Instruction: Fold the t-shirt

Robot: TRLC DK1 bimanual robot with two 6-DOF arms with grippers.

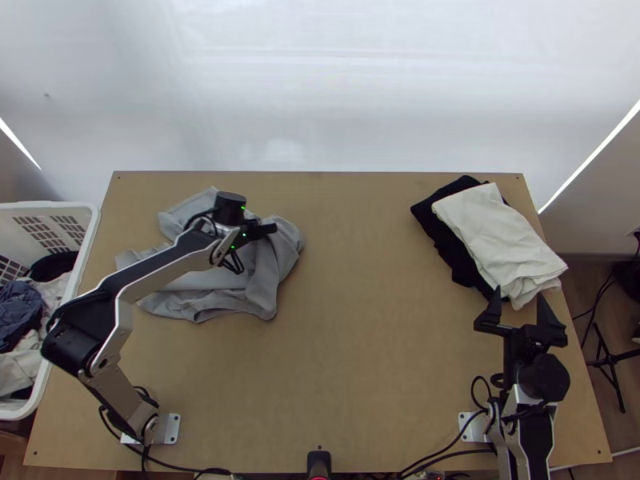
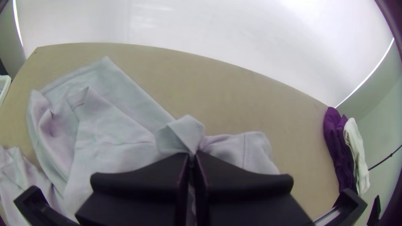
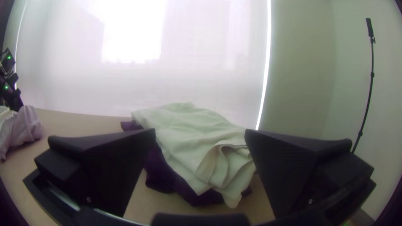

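Observation:
The grey t-shirt lies bunched on the left part of the table. My left gripper is over its right half. In the left wrist view the left gripper is shut on a raised fold of the t-shirt; which part of the shirt this is, I cannot tell. My right gripper stands open at the table's right side, just in front of the folded clothes. Between the spread fingers of the right gripper in the right wrist view no cloth is held.
A folded white cloth rests on a folded black cloth at the table's right. At the left edge stands a white basket with mixed clothes. Bare tabletop lies between t-shirt and folded clothes.

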